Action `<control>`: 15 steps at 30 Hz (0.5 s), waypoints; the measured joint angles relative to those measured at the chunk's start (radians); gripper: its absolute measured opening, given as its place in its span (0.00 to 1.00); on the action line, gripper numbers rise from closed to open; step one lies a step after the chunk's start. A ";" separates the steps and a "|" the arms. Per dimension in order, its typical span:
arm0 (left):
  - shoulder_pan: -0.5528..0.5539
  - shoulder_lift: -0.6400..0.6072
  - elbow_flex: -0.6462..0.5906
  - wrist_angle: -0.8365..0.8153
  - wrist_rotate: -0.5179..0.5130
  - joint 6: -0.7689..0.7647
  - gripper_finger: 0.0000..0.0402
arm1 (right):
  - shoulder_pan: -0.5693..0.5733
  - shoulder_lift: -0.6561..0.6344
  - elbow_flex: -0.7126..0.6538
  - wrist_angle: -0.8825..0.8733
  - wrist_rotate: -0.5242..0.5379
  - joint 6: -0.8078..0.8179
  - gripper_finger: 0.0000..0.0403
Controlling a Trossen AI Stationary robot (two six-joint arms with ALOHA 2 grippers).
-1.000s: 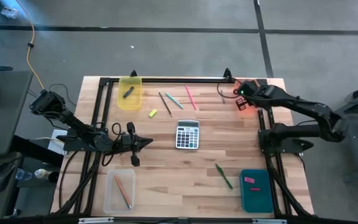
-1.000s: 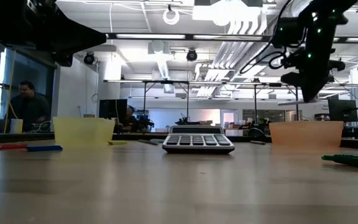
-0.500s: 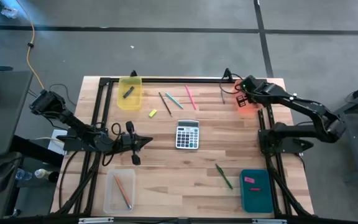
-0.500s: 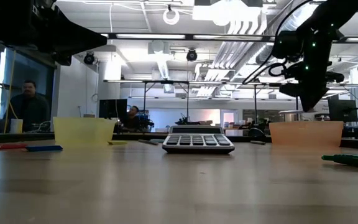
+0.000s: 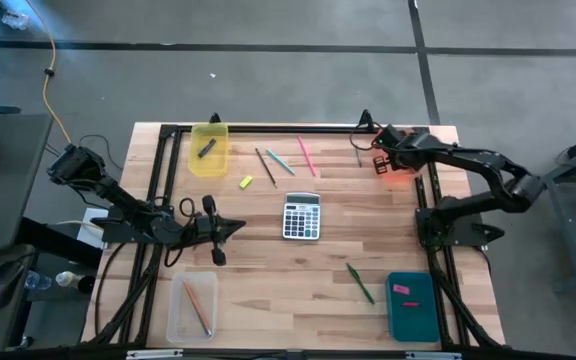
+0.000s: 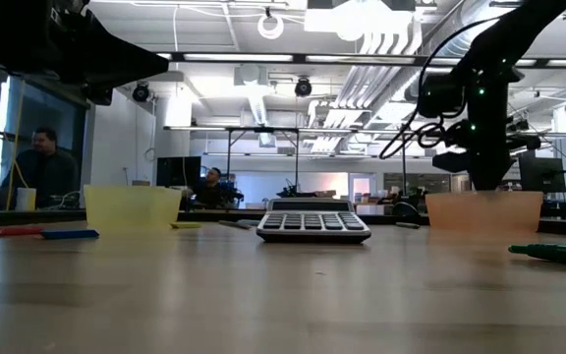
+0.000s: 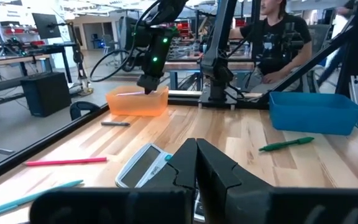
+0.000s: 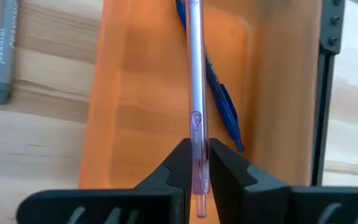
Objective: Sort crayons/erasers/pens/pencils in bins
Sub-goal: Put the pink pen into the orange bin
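I'm holding the right gripper (image 8: 196, 163) low over the orange bin (image 8: 135, 93) w/ jaws pinching a clear pink pen (image 8: 196, 93) lengthwise so it'll drop beside the blue pen (image 8: 221, 99); left gripper (image 5: 230, 229) is idling closed at the worktop's left edge.

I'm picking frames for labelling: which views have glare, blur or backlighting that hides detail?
Low view: bright ceiling lights leave the right gripper a silhouette and the near table soft. High view: a glow washes the orange bin. Right wrist view: sharp, the pen clear between the fingers.
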 joint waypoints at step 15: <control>0.001 0.000 0.000 -0.031 0.008 -0.035 0.00 | 0.001 0.100 0.000 0.054 0.004 0.020 0.13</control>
